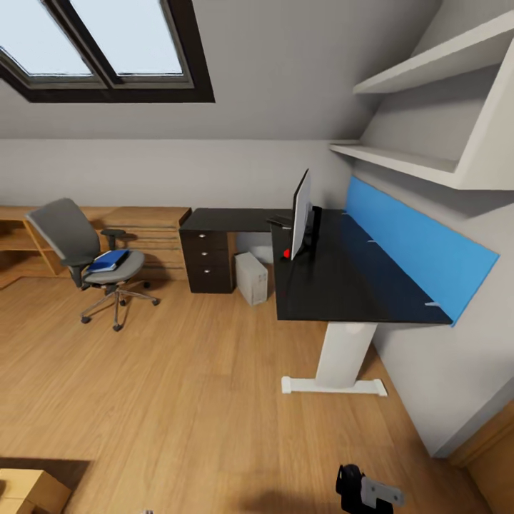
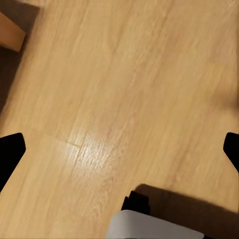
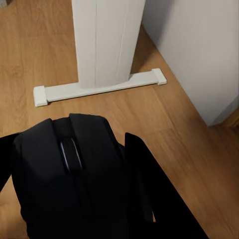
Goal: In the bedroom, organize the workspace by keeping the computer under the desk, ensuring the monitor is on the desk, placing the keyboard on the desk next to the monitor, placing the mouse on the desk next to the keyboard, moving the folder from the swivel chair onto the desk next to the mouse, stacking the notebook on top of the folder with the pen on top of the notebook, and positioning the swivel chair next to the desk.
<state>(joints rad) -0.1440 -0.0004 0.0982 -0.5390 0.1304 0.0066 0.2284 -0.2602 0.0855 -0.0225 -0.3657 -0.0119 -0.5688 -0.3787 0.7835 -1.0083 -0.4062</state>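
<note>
Fingers of the right arm are clamped on a black mouse, seen close in the right wrist view: scroll wheel visible down its middle, one dark finger pressed along its side. Past the mouse, the white desk leg stands upright on its flat white foot bar, on the wood floor, near a grey wall.

Left fingers: spread wide apart, released, nothing between them. Only the two black tips show at the frame edges, over bare wood floor.

Head view: black L-shaped tabletop runs along the right wall, blue panel mounted behind it. Monitor stands upright on the tabletop near the corner, seen almost edge-on, red dot at its lower corner. Keyboard appears to lie just beside the monitor base, too edge-on to be sure. Computer, light grey tower, stands on the floor under the desk, just beside the black drawer unit with three silver knobs.

Swivel chair stands well apart from the desk, at the left, in front of a low wooden chest. Blue folder lies flat on the seat.

Skylight in the sloped ceiling; two white shelves above the desk.
</note>
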